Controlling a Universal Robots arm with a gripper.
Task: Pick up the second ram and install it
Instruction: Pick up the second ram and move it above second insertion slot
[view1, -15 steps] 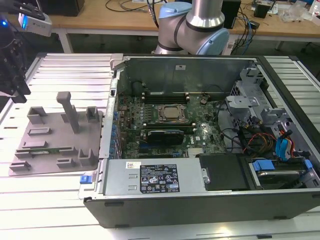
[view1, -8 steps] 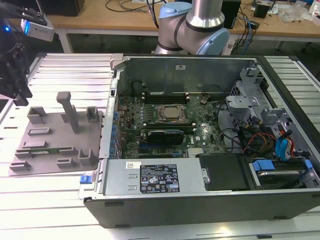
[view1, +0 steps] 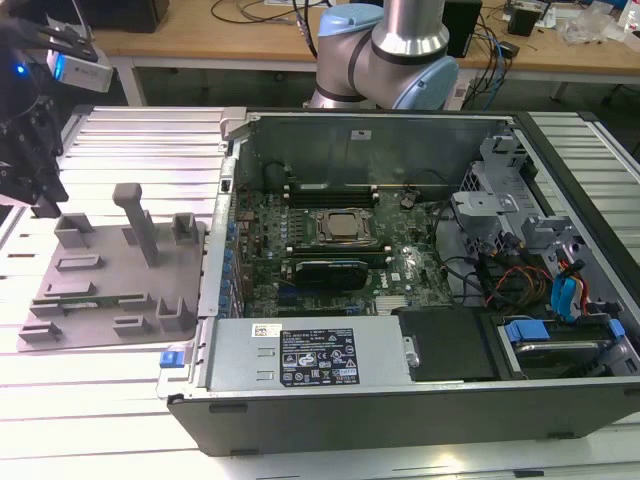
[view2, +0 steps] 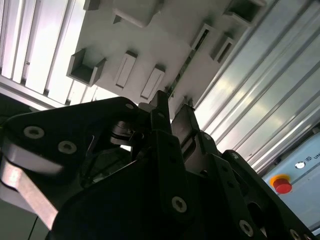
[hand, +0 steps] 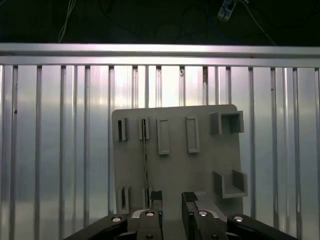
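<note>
Seen in the first wrist view, the gripper (hand: 172, 199) hovered with fingers parted and empty by the grey holder tray (view1: 105, 275) at the exterior view's left. The second ram (hand: 145, 160) stood edgewise in a tray slot.

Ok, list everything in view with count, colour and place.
second ram: one, dark, edge-on in a holder tray slot.
holder tray: one, grey, on the table at the exterior view's left.
computer case: one, black, open, at the tray's exterior-view right.
motherboard: one, green, inside the case.
CPU socket: one, silver-framed, mid-board.
power supply: one, grey, at the case's near side.
table: one, silver, slatted.
red button: one, beside the table.
arm: one, silver-blue, behind the case.
gripper: one, black, open, over the tray.
</note>
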